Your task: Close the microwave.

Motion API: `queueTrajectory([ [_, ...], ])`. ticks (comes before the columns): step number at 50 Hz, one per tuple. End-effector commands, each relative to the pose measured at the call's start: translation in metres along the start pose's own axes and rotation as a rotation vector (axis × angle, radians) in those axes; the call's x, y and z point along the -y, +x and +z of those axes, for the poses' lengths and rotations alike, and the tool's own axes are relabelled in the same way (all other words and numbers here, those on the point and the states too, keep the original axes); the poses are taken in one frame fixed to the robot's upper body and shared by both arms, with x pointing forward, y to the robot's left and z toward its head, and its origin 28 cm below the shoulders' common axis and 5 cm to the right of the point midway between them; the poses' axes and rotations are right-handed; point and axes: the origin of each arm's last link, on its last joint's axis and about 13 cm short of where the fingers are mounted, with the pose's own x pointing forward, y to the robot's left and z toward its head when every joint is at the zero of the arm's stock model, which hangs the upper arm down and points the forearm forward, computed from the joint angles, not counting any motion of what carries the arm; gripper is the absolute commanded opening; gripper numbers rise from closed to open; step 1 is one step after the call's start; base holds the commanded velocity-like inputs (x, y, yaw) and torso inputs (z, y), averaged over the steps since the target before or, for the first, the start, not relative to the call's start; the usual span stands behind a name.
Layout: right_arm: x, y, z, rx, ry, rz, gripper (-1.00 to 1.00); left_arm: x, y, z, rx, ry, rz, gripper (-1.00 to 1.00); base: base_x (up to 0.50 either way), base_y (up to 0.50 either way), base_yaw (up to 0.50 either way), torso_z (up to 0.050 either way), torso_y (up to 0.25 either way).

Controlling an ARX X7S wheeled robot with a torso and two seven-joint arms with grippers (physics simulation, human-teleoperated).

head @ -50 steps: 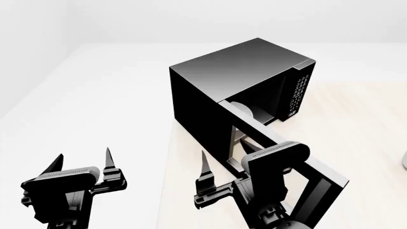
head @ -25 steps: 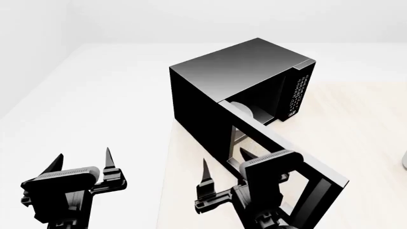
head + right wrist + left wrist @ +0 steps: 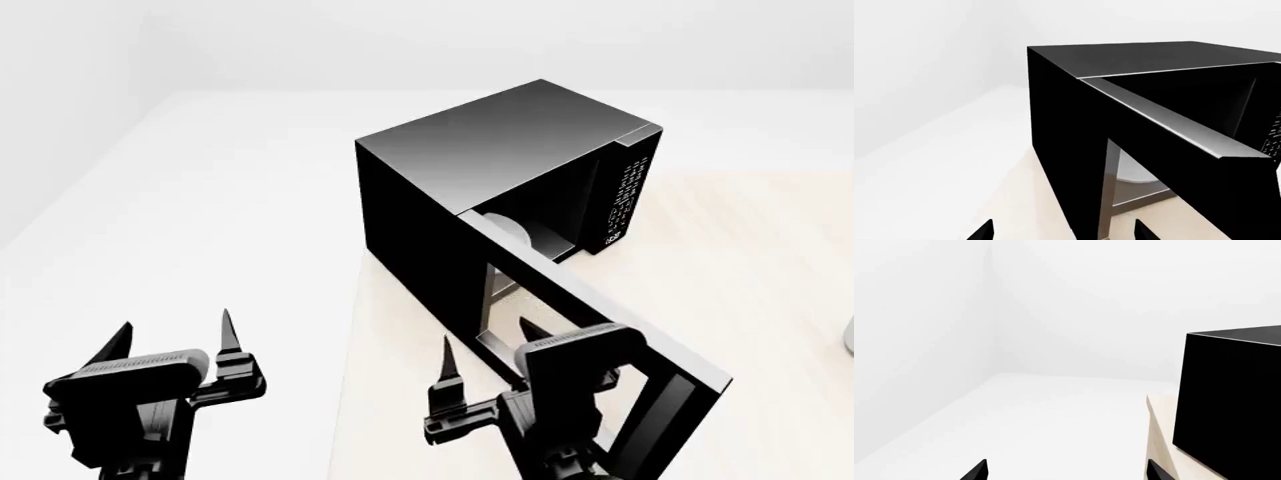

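Still wide open, the microwave point(image 3: 501, 190) door point(image 3: 607, 345) stood beside the right gripper point(image 3: 487, 362), jaws spread and empty; a glancing push risked sliding the microwave across the tabletop point(image 3: 761, 260).

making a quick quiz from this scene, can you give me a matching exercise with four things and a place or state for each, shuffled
Things:
1. microwave door
2. white plate
3. left claw
4. right claw

Places or states:
A. inside the microwave cavity
B. open, off the table's left edge, nothing held
C. swung open toward the robot
D. open, over the table, close by the outer face of the open door

Pairs: 1-C, 2-A, 3-B, 4-D
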Motion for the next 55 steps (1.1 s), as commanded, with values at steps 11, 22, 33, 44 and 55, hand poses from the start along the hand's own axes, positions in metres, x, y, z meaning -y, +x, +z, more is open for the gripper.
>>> queueTrajectory([
  [11, 0.010, 0.004, -0.008, -0.023, -0.007, -0.069, 1.00, 0.000, 0.000, 0.000, 0.001, -0.002, 0.002, 1.00, 0.00, 0.00, 0.00, 0.000, 0.000],
  [22, 0.017, 0.010, -0.014, -0.043, -0.009, -0.129, 1.00, 0.000, 0.000, 0.001, 0.002, -0.002, 0.003, 1.00, 0.00, 0.00, 0.00, 0.000, 0.000],
  [33, 0.021, 0.014, -0.018, -0.063, -0.009, -0.153, 1.00, 0.000, 0.000, 0.001, 0.002, -0.004, 0.002, 1.00, 0.00, 0.00, 0.00, 0.000, 0.000],
  [44, 0.026, 0.019, -0.019, -0.068, -0.023, -0.178, 1.00, 0.000, 0.001, 0.001, 0.002, -0.006, 0.001, 1.00, 0.00, 0.00, 0.00, 0.000, 0.000],
  [55, 0.032, 0.020, -0.018, -0.068, -0.035, -0.204, 1.00, -0.001, 0.000, 0.002, 0.002, -0.004, 0.003, 1.00, 0.00, 0.00, 0.00, 0.000, 0.000],
])
